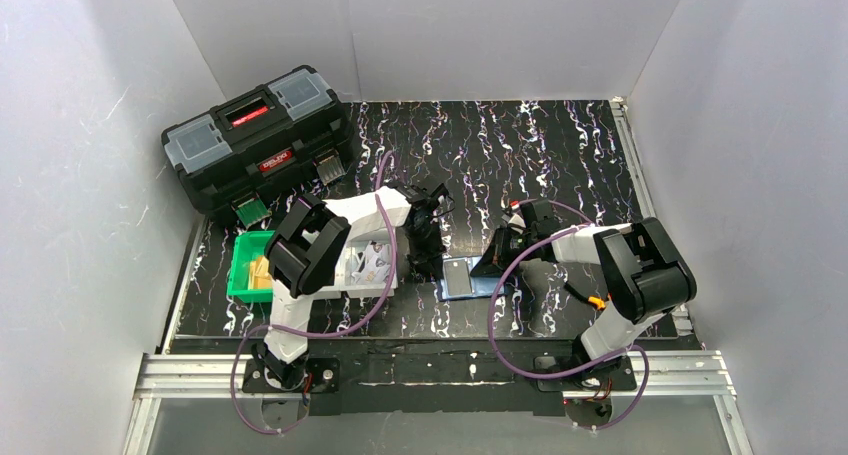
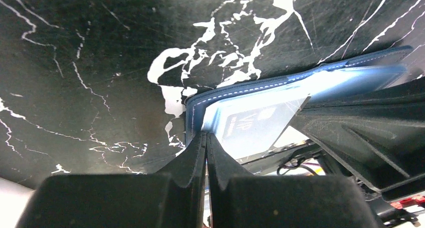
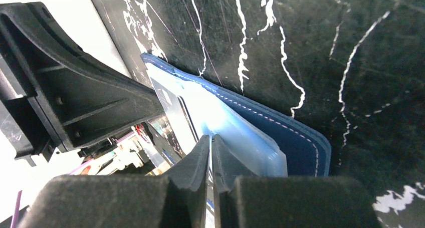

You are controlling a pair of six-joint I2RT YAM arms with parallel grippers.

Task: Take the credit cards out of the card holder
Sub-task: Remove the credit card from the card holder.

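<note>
We see the far and right parts of the black marbled table [image 1: 540, 145] lying bare, with wide room for a gripper to pass between the white walls. On the far left a black toolbox [image 1: 258, 135] blocks the corner. Nearer, on the left, a green bin [image 1: 243, 270] and a white tray [image 1: 370, 275] fill the ground under the left arm. At the centre the left gripper [image 2: 206, 138] and the right gripper [image 3: 211, 140] crowd the card holder [image 1: 462, 278] from either side, fingers drawn together. That leaves us open approach only over its far and near edges.
</note>
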